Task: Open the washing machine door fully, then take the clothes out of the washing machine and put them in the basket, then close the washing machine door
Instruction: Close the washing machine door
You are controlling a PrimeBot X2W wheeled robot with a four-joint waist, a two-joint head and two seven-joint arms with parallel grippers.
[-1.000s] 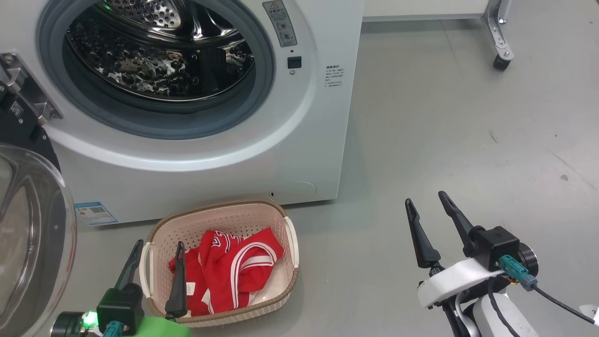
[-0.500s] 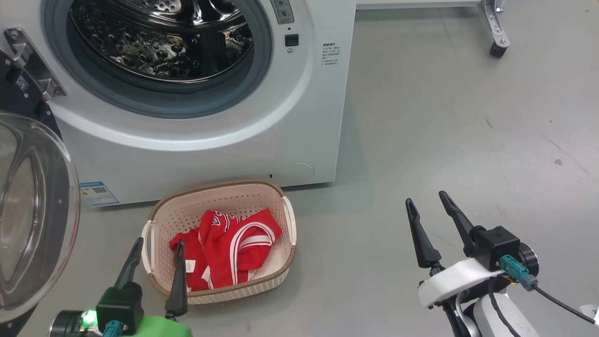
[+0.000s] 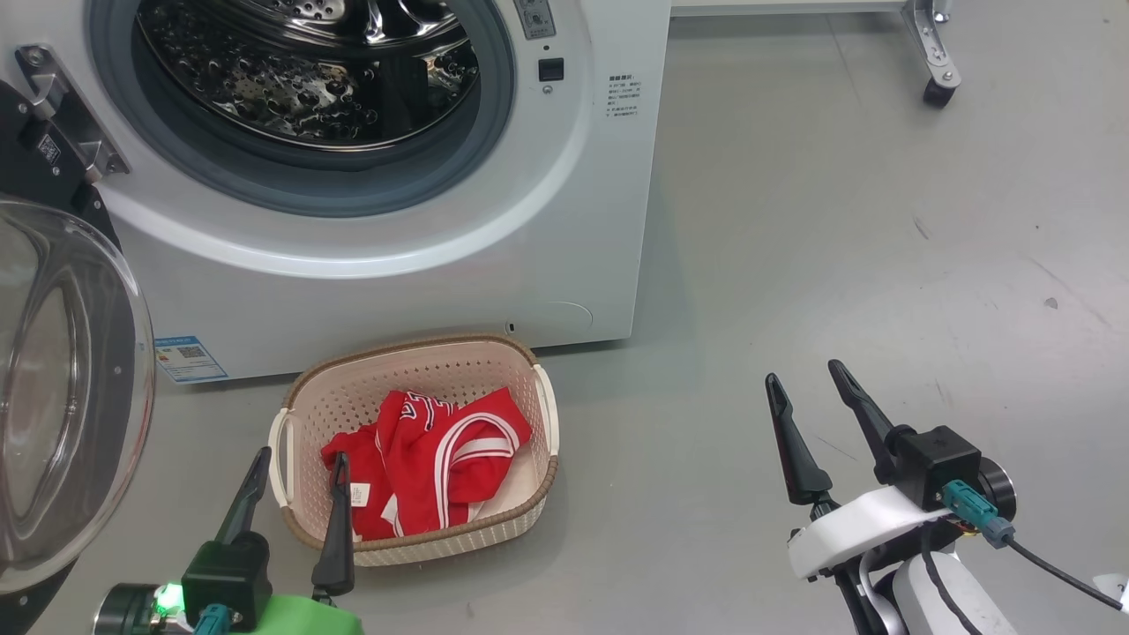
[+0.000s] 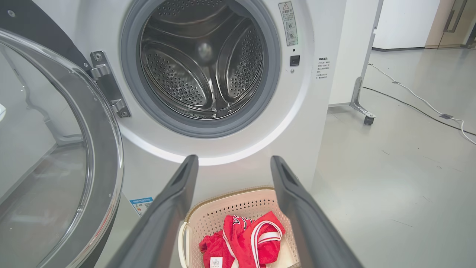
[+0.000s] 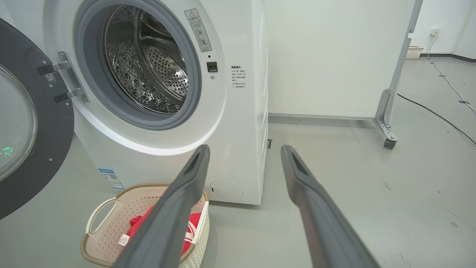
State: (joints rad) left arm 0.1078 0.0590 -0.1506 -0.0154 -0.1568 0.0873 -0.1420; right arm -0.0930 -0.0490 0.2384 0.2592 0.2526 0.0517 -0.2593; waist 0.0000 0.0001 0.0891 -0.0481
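The washing machine (image 3: 397, 291) has a glossy white shell and shiny steel drum, its door (image 3: 62, 397) clear glass, the basket (image 3: 344, 414) matt plastic, the clothes (image 3: 441, 459) red cloth.

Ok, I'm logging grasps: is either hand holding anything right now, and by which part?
Nothing is held. The left hand and the right hand are both open and empty; the clothes lie in the basket.

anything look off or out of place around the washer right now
Nothing stands out. The washing machine door hangs wide open at the left, the drum looks empty, and the clothes lie crumpled but wholly inside the basket. No spill or damage shows.
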